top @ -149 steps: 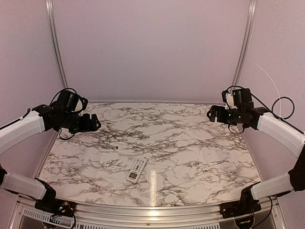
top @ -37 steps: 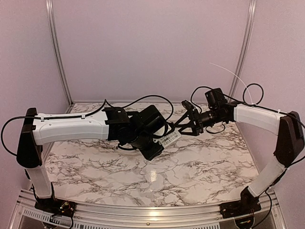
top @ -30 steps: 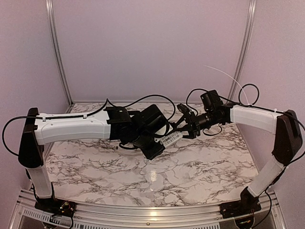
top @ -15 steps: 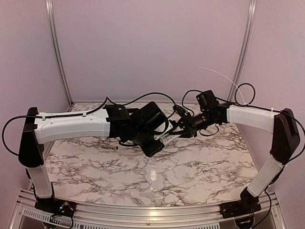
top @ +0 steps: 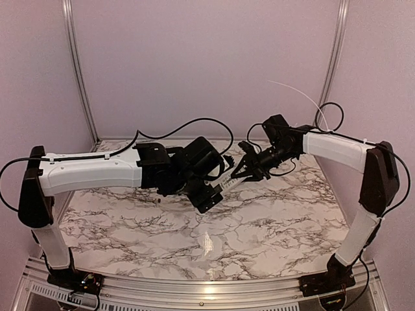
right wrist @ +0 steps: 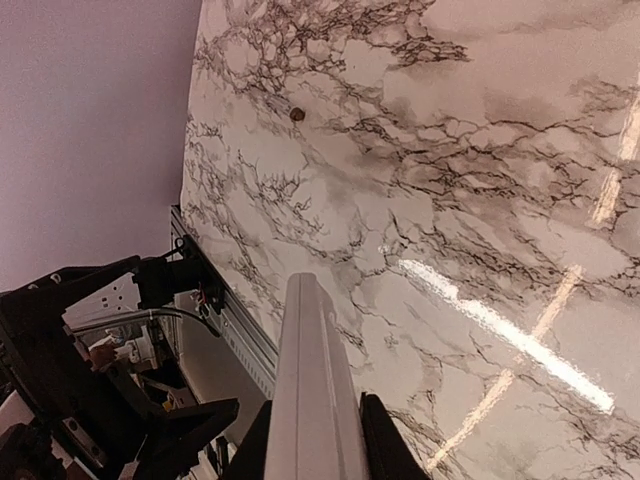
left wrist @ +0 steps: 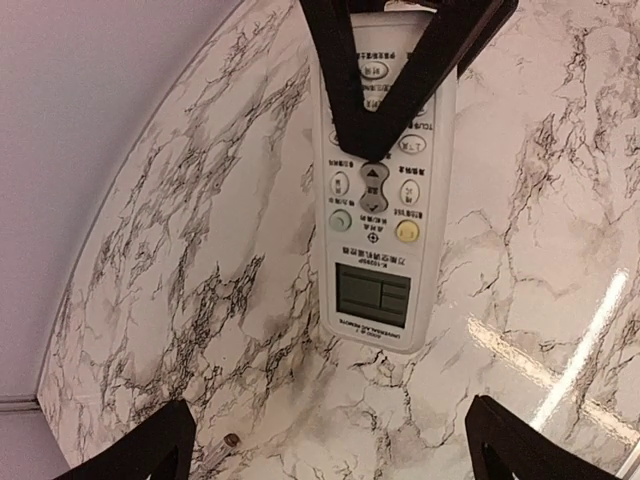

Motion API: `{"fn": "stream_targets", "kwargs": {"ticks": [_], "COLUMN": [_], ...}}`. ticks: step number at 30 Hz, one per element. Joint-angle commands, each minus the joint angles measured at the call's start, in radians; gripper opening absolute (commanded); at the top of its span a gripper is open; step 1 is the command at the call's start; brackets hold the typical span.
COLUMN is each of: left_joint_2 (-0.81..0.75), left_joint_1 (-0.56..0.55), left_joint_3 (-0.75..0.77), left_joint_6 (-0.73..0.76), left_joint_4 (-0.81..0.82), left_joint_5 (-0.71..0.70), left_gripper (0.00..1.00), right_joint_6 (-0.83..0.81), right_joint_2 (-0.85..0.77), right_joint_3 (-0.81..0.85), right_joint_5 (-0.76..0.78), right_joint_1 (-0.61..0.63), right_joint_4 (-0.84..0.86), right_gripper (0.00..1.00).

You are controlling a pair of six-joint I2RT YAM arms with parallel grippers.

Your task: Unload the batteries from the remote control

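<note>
My left arm (top: 91, 172) reaches in from the side, and its jaws stand wide apart with nothing in them. In the left wrist view the two fingertips (left wrist: 140, 455) sit at the bottom corners, well clear of everything.

Below them, on the marble surface (top: 272, 220), lies a small dark speck (left wrist: 232, 439). It may be one of the batteries, but it is too small to tell.

The remote control (left wrist: 380, 200) hangs in the air between my two arms, above the middle of the surface and touching none of it. Its button face and display window (left wrist: 373, 295) are turned toward my left wrist camera, so the back with the battery recess faces away. I cannot tell whether a cover is on it or whether any cells are inside.

My right jaws are clamped on the button end of the remote control, the dark fingers crossing the top rows of buttons. The right arm (top: 337, 148) carries its whole weight.

As I judge it, the step in hand is presenting the remote control so that my free side can take it — the unloading itself is not yet done. The next move calls for handing it over to my left jaws. My left jaws line up with the display end to take it. After that they must close on the remote control itself, so that my right jaws can let go.
</note>
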Motion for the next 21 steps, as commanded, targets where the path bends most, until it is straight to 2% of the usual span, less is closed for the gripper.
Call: {"fn": "stream_targets", "kwargs": {"ticks": [1,6,12,16,21], "left_joint_2": [-0.161,-0.335,-0.443,-0.468,-0.408], "left_joint_1": [-0.005,-0.005,-0.005,-0.006,-0.016], "left_joint_3": [-0.147,-0.436,-0.631,-0.668,-0.623], "left_joint_6": [0.077,0.271,0.517,0.609,0.657], "left_joint_4": [0.207,0.588,0.801,0.856,0.876], "left_joint_5": [-0.141,-0.166,-0.076,-0.037,-0.074], "left_gripper": [0.99,0.99,0.99,0.99,0.98], "right_joint_6": [0.122,0.228,0.376,0.445,0.596], "right_joint_2": [0.001,-0.002,-0.023,-0.041,-0.098], "right_joint_3": [0.102,0.149,0.137,0.118,0.028], "right_joint_5": [0.028,0.012,-0.071,-0.104,-0.143], "right_joint_1": [-0.014,-0.052,-0.080,-0.077,-0.041], "right_joint_4": [-0.015,0.004,0.056,0.070,0.204], "right_gripper": [0.07,0.07,0.06,0.06,0.06]}}
